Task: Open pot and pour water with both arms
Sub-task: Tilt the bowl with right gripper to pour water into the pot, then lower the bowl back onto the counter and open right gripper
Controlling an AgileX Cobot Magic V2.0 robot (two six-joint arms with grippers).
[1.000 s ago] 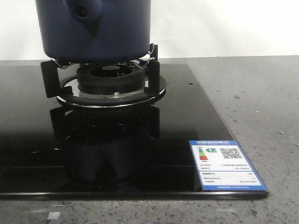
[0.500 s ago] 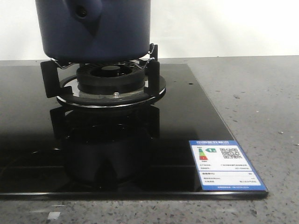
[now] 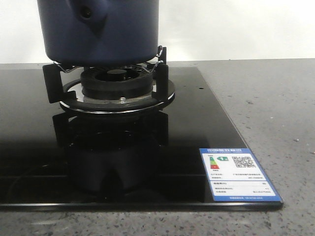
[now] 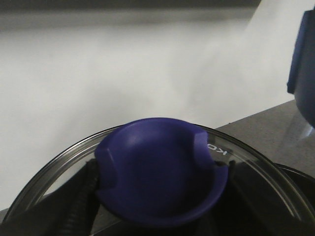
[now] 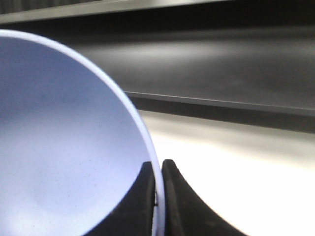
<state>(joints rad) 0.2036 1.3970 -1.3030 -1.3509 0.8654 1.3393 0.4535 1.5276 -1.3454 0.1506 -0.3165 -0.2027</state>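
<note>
Barely anything differs from half a second ago: the pot (image 3: 98, 30) sits unmoved on the burner grate (image 3: 110, 83) at about eleven o'clock on the black hob (image 3: 197, 128). The right gripper (image 5: 157, 196) is pinched on the rim of a light-blue bowl (image 5: 64, 147), which shows no contents. The left wrist view shows a glass lid (image 4: 157, 196) with a blue knob (image 4: 160, 172), but I cannot tell how the left gripper's jaws stand.

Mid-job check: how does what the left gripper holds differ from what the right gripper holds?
The left wrist view shows a clear glass lid with a dark blue knob; the right wrist view shows a pale blue opaque bowl. The bowl's rim is pinched between the right gripper fingers, while the left fingers sit beside the knob, their grip hard to judge. The lid looks flat, the bowl hollow. Both are round and blue-toned.
</note>
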